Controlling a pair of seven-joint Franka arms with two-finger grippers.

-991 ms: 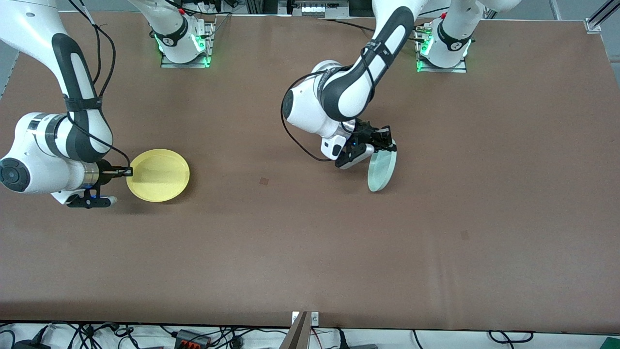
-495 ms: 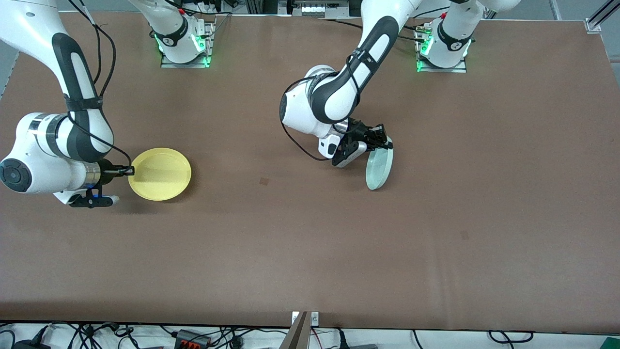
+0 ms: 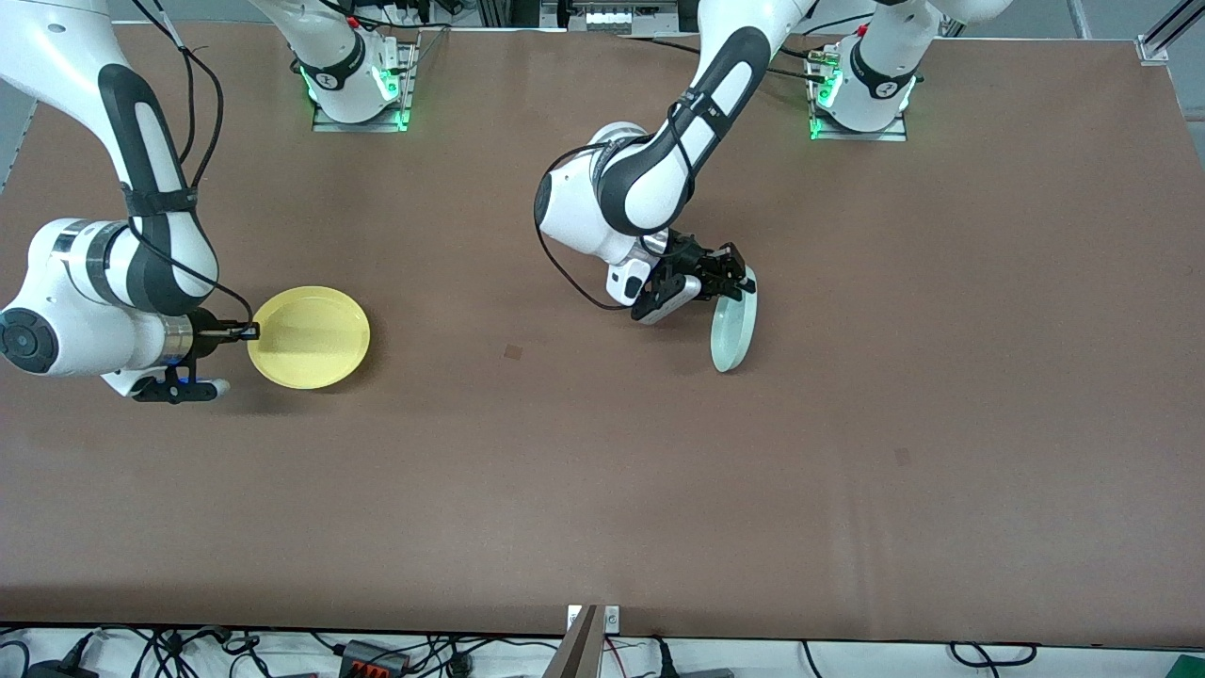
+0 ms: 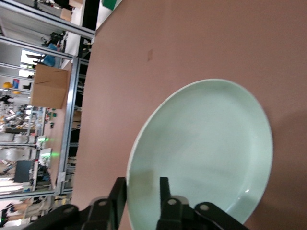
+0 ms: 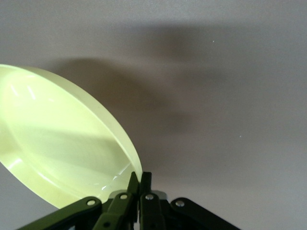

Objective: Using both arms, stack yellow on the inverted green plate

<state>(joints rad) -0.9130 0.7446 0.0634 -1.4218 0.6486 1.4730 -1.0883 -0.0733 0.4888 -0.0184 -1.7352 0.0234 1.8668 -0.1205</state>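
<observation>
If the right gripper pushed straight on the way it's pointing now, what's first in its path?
Nothing new: the right gripper is already shut on the yellow plate at its rim, so it would push that plate along. Past it lies bare table, toward the green plate, probably passing nearer the camera.

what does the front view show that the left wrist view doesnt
Only the front view shows the yellow plate with the right gripper shut on its rim toward the right arm's end of the table, plus both arms and their bases. Only the left wrist view shows close up the green plate's concave face and the jaws parted at its rim. Both show the left gripper at the green plate tilted on edge above the brown table.
</observation>
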